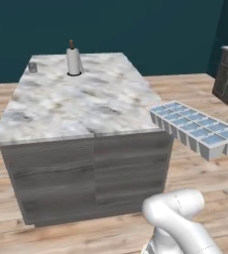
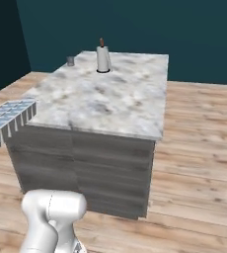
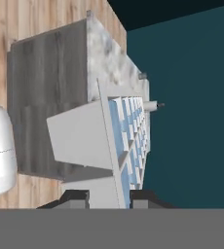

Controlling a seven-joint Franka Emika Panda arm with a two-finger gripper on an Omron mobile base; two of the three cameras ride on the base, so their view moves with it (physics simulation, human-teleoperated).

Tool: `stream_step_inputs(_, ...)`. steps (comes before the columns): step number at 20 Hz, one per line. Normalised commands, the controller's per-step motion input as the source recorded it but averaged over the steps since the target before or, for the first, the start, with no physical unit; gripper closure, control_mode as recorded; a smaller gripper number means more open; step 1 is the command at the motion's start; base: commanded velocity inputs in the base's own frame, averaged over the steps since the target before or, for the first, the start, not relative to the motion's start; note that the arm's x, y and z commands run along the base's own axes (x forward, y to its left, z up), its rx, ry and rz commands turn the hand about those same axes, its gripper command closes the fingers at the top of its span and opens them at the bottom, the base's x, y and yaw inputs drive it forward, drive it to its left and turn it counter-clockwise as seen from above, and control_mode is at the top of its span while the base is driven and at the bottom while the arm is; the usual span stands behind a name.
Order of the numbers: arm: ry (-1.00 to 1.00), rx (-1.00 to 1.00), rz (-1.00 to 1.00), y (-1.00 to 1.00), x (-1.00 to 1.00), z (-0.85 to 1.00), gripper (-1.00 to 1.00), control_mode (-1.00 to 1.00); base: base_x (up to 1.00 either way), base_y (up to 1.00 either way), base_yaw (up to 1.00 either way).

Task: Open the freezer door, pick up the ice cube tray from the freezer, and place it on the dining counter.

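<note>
Here the ice cube tray [image 3: 119, 146] sits pinched at its near end between the two fingertips of the hand [image 3: 109, 197], held in the air just beside the near corner of the worktop [image 1: 86, 104], not resting on it. Its light-grey shell carries two rows of pale blue cells (squarish, thin-walled). The marble top is veined, over a dark grey base; a paper towel roll [image 1: 74, 60] and a small grey cup [image 1: 32, 67] stand at the far end. Wood plank floor [image 2: 199, 148], teal wall [image 2: 160, 29].

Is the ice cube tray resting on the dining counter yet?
Apart. In the right base view the ice cube tray hangs off the dining counter corner, floor showing beneath it.
</note>
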Motion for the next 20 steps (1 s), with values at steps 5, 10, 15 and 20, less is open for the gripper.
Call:
stream_step_inputs(5,0.00,0.00,0.00,0.00,0.00,0.00,1.00,1.00,0.68,0.68,0.00)
stream_step_inputs(10,0.00,0.00,0.00,0.00,0.00,0.00,1.00,1.00,0.81,0.46,0.00)
stream_step_inputs(15,0.00,0.00,0.00,0.00,0.00,0.00,1.00,1.00,0.70,0.36,0.00)
stream_step_inputs(20,0.00,0.00,0.00,0.00,0.00,0.00,1.00,1.00,0.57,0.36,0.00)
